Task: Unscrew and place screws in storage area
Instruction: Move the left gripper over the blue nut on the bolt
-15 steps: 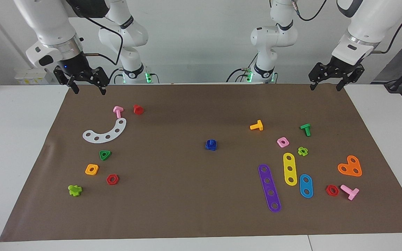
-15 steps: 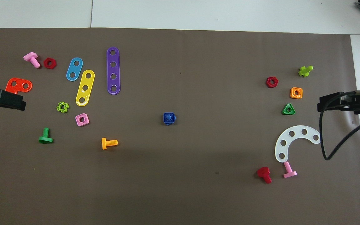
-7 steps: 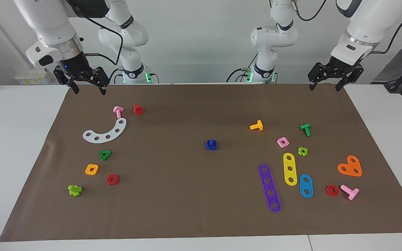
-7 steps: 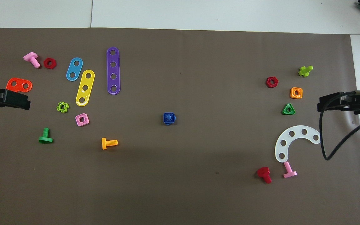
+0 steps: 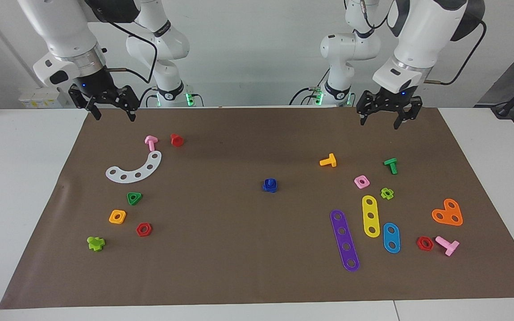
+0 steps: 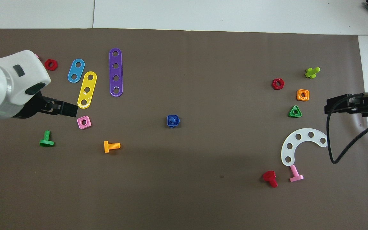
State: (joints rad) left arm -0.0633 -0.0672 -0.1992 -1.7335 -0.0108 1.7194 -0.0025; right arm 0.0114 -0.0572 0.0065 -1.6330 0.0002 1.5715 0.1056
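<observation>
Brown mat [image 5: 221, 267]: it is covering the table. I am reading places as a clock on the overhead view, with the dial centred on the blue pair and twelve pointing away from the robots.
Dark-blue bolt [image 6: 172, 120]: it is sitting at the middle of the mat, threaded through its nut, with nothing touching it.
Dark-blue square nut [image 6: 169, 117]: it is riding on that bolt's shank, and the two are standing as one piece.
My left gripper [image 5: 379, 124]: I am hanging it in the air over the mat at the left arm's end, out toward nine o'clock. The jaws are spread wide and are gripping nothing.
My right gripper [image 5: 115, 118]: I am holding it over the mat's edge at the right arm's end, toward three o'clock, waiting. The jaws are spread wide here too and are carrying nothing.
Orange bolt [image 6: 111, 146]: it is lying on its side at about eight o'clock.
Pink square nut [image 6: 84, 122]: it is lying flat at nine o'clock.
Purple strip [image 6: 116, 72]: it is lying between ten and eleven o'clock.
Green triangular nut [image 6: 295, 111]: it is resting at three o'clock, well apart from the blue pair.
White curved plate [image 6: 291, 143]: it is lying between three and four o'clock.
Red bolt [image 6: 270, 178]: it is lying at four o'clock, just beside a pink bolt [image 6: 295, 174].
</observation>
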